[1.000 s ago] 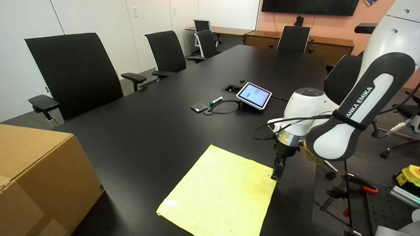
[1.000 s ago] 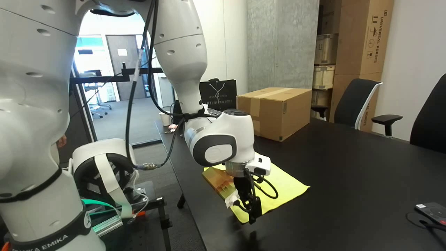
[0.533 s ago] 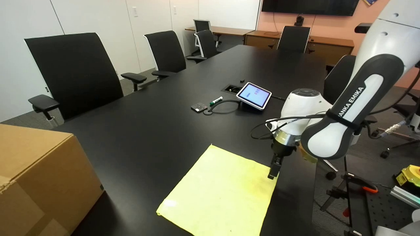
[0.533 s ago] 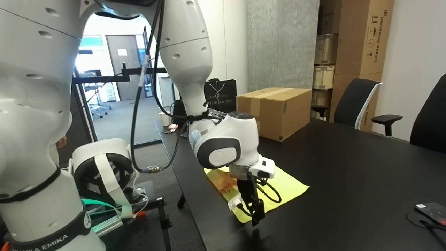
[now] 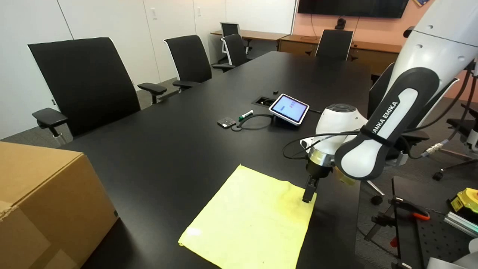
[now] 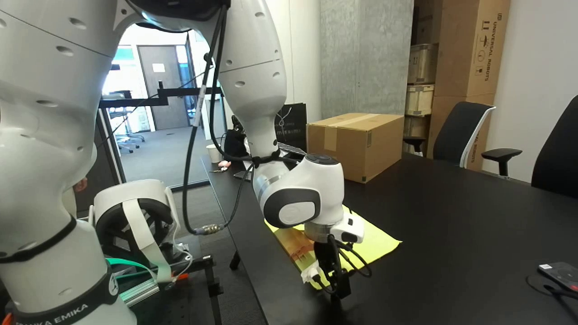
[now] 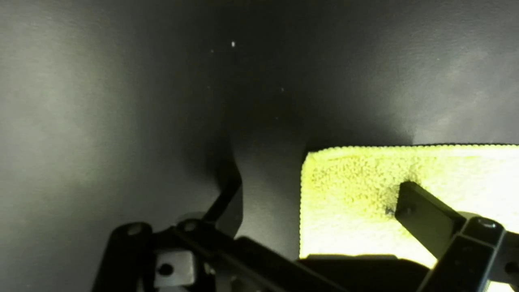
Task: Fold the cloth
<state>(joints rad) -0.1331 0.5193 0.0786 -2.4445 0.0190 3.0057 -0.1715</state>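
One yellow cloth [image 5: 254,224] lies spread flat on the black worktop [image 5: 160,168], near the long edge beside the arm [image 6: 255,81]; part of it runs out of the bottom of an exterior view. The two fingers [image 7: 425,215] stand wide apart at one corner of the cloth and have hold of nothing: in the wrist view one is over the cloth, the other past its edge, over bare worktop. Whether the first touches the cloth I cannot tell. In an exterior view the arm stands in front of part of the cloth. One cardboard box [image 6: 356,144] is on the worktop in both exterior views, apart from the cloth. Farther along, well apart from the cloth, three things sit near one another: one lit, tilted screen [image 5: 288,109], one green and white marker [image 5: 246,114] and one flat dark square [image 5: 226,122]. Beyond the arm are one dark bag [image 6: 291,124], near the box, and one white cup [image 6: 214,153]. Four black chairs [image 5: 87,82] show on one side and one chair [image 5: 334,45] at the worktop's far end; those behind the arm overlap too much to count.
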